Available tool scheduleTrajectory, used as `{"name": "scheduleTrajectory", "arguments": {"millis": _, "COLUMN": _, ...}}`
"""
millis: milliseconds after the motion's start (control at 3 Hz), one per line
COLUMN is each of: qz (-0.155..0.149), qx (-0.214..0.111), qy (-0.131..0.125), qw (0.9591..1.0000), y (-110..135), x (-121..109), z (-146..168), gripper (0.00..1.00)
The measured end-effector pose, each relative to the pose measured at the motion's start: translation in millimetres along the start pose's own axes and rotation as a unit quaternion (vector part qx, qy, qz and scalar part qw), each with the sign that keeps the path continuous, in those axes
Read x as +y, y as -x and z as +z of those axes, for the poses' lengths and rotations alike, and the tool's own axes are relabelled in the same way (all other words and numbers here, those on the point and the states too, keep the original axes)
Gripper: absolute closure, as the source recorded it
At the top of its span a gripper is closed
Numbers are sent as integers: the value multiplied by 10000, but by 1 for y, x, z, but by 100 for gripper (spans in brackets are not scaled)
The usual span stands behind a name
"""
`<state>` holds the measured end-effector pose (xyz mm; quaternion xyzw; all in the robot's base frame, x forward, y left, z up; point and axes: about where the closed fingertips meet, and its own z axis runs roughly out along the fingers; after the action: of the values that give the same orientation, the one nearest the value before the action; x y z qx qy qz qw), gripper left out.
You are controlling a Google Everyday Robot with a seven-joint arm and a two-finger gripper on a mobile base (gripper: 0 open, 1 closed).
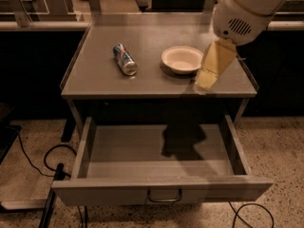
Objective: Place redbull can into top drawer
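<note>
The redbull can (124,59) lies on its side on the left part of the grey table top (99,80), blue and silver with a shiny end facing me. The top drawer (118,151) below the table top is pulled out and holds nothing; its bar handle (164,196) is at the centre of the front panel. My gripper (214,64), a pale yellow part under the white arm housing (242,13), hangs above the right side of the table top, right of the bowl and well apart from the can.
A white bowl (182,59) stands on the table top between the can and the gripper. Black cables (38,163) lie on the speckled floor at the left and at the lower right (251,215). More tables stand behind.
</note>
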<state>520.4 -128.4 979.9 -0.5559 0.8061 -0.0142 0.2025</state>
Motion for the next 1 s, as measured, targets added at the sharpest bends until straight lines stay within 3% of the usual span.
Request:
{"name": "scheduleTrajectory", "arguments": {"millis": 333, "qz": -2, "qx": 0, "qy": -1, "qw": 10000, "y": 0, "x": 0, "z": 0, "gripper": 0}}
{"name": "scheduleTrajectory", "arguments": {"millis": 667, "qz": 24, "qx": -149, "qy": -118, "qw": 9998, "y": 24, "x": -4, "z": 23, "gripper": 0}}
{"name": "scheduleTrajectory", "arguments": {"millis": 1000, "qz": 118, "qx": -265, "qy": -118, "qw": 9995, "y": 64, "x": -25, "z": 64, "gripper": 0}}
